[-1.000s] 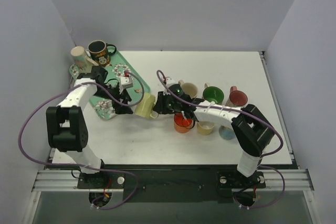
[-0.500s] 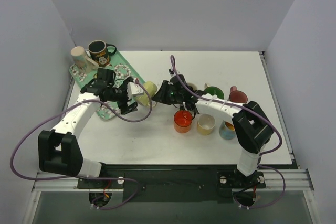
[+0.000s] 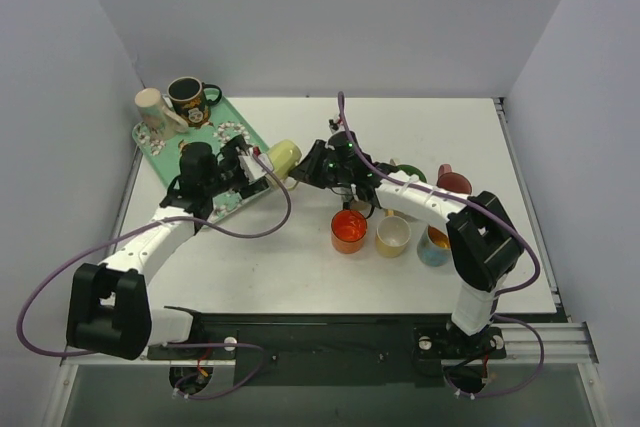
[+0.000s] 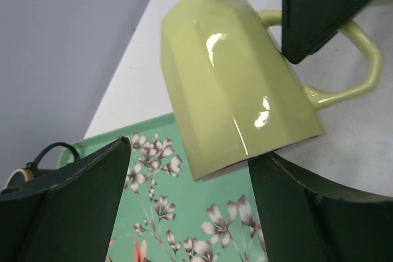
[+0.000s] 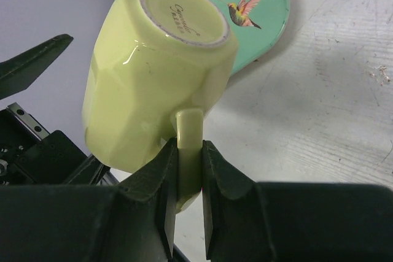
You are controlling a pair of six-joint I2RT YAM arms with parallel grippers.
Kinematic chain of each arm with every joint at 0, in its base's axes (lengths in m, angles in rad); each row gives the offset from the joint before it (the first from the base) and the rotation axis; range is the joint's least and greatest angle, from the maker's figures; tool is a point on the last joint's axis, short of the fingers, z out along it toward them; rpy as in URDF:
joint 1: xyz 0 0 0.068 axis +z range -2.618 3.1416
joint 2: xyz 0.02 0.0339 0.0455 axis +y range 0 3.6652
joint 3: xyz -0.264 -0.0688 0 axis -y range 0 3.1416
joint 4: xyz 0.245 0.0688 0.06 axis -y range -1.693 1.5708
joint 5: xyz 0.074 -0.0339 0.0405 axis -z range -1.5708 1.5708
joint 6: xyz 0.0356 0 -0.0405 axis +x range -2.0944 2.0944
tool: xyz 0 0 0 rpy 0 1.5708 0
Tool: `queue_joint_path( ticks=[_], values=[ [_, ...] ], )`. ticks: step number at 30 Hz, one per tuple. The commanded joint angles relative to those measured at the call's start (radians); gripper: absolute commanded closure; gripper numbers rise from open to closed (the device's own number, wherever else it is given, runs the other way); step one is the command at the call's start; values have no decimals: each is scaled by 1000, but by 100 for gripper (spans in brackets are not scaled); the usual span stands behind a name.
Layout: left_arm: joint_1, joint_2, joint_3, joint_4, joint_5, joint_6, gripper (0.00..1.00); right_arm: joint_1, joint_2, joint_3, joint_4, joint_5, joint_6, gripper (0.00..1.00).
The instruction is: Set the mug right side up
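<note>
- My right fingers are pinched tight on the loop handle of the pale yellow-green faceted ceramic mug, holding it clear of the white tabletop.
- The mug hangs tilted, base turned up and mouth angled downward. It is at the 3 o'clock edge of the green floral tray, toward 11 o'clock from the tabletop's middle.
- My left fingers are spread wide, gripping nothing. The mug sits just beyond their tips, and I cannot tell whether they touch it.
</note>
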Motion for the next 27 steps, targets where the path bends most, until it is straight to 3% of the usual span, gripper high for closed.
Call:
queue_joint_path(
  ticks=[1, 8, 12, 15, 16, 17, 18, 20, 22, 23, 27],
  values=[
    [-15, -31, -87, 409, -83, -86, 14, 1, -25, 58, 125, -28, 45, 100],
    [-35, -21, -170, 518, -27, 15, 15, 18, -16, 98, 105, -53, 50, 100],
    [-41, -13, -172, 568, -21, 9, 25, 38, -10, 107, 99, -69, 56, 100],
    [-42, -17, -161, 500, 32, 32, 59, 45, 13, 126, 92, -85, 57, 100],
    [-42, -17, -160, 480, 40, 42, 74, 47, 13, 130, 82, -83, 56, 100],
    [-45, -25, -151, 421, 39, 48, 80, 45, 12, 131, 79, -79, 53, 100],
    [-44, -28, -140, 388, 37, 43, 94, 44, 7, 131, 53, -62, 30, 100],
    [-44, -33, -79, 237, 22, 39, 100, 44, -14, 147, -37, -12, -37, 100],
    [-44, -28, 16, -8, 11, 20, 100, 44, -47, 178, -173, 63, -132, 91],
    [-47, -21, 82, -132, -22, -30, 100, 47, -73, 187, -271, 90, -162, 75],
    [-56, 39, 291, -469, -170, -322, 100, 45, -166, 229, -494, 255, -303, 48]
  ],
)
